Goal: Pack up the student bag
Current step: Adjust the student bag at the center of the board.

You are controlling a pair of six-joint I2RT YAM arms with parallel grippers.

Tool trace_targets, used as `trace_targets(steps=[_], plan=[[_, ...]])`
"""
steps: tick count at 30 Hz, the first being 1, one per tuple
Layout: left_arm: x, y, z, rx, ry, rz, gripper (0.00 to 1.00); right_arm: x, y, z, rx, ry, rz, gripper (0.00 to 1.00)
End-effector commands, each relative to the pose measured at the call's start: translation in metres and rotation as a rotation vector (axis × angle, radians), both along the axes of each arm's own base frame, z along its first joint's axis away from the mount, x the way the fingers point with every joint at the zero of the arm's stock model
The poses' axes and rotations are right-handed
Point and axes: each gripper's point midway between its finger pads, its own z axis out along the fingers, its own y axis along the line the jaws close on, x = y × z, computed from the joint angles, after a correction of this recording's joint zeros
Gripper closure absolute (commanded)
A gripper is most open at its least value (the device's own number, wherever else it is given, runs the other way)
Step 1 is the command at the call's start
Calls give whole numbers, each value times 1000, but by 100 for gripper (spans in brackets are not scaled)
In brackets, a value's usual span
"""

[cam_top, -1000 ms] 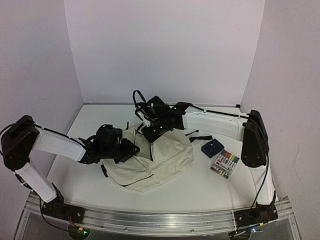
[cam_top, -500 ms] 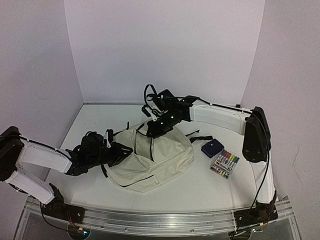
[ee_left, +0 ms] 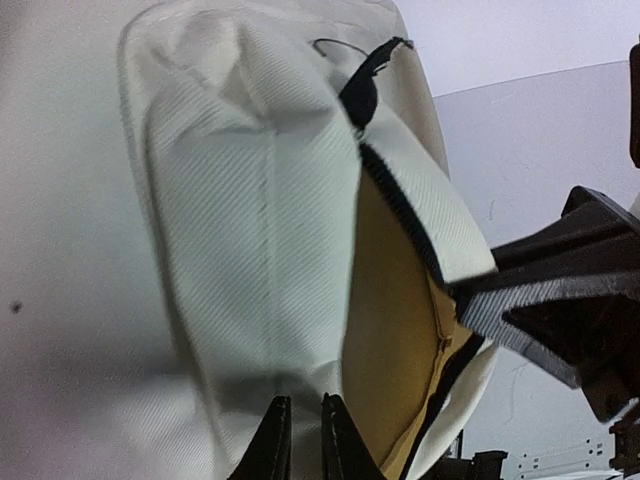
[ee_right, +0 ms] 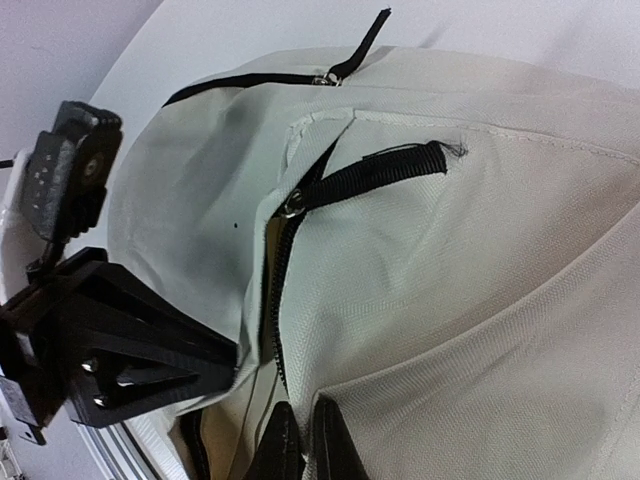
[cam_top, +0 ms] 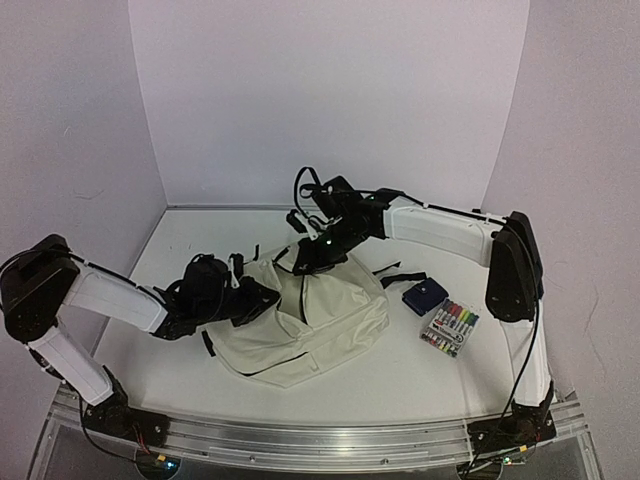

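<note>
Student bag (cam_top: 320, 330) slumps at centre of table (cam_top: 400, 385); left gripper (cam_top: 258, 297) holds nothing, nearly shut at bag's opening; right gripper (cam_top: 303, 263) clamps zipper edge at 12 o'clock; risk: thin fold slips out, mouth collapses; uneven pull may strain zipper; navy pouch (cam_top: 425, 297) at 3 o'clock, marker pack (cam_top: 450, 328) at 4 o'clock, both outside bag; only left gripper free to fetch.
</note>
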Motion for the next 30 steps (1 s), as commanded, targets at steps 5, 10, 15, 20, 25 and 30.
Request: trace_targets(steps=[5, 10, 15, 20, 25, 30], plan=[[20, -52, -3, -41, -9, -120, 88, -28, 14, 32, 118, 97, 77, 100], [20, -47, -36, -22, 57, -87, 84, -29, 13, 28, 118, 119, 72, 100], [17, -42, -41, 9, 49, -95, 72, -29, 10, 20, 109, 142, 66, 98], [13, -40, 3, 30, -65, -144, 63, -30, 6, 13, 106, 166, 67, 97], [3, -30, 38, 6, -94, -148, 66, -27, 6, 14, 112, 169, 64, 97], [-12, -27, 35, -31, -50, -162, 73, -26, 7, 14, 120, 179, 64, 97]])
